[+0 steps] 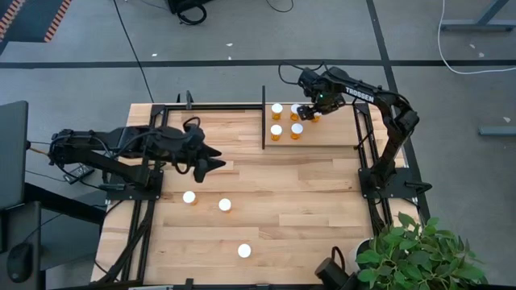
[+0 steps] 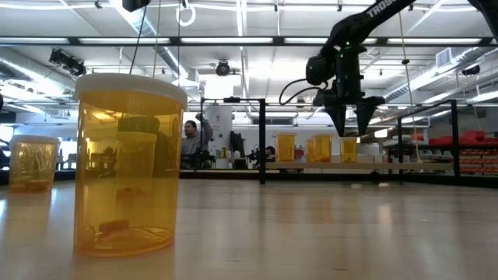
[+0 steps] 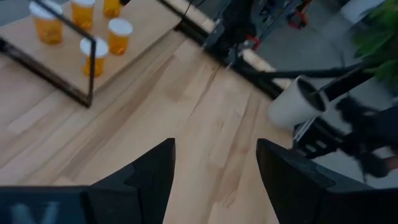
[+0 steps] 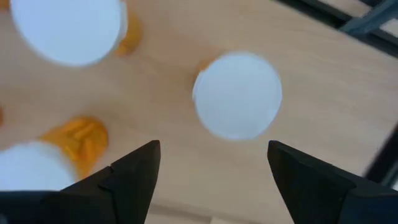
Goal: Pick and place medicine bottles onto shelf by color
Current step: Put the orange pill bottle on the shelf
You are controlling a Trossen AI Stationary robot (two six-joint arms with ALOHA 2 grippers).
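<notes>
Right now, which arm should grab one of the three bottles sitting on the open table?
Probably the left. Its open gripper is high above the open table, while the right gripper, also open, is over the bottles on the shelf.

White capitals reading "TROSSEN" run along the upper link of the right arm in the high view, just behind its gripper over the shelf; in the low view the same arm carries the letters "TROS", cut off by the picture's edge, above that gripper; nothing readable shows on the medicine bottles, nor in either wrist view.
</notes>
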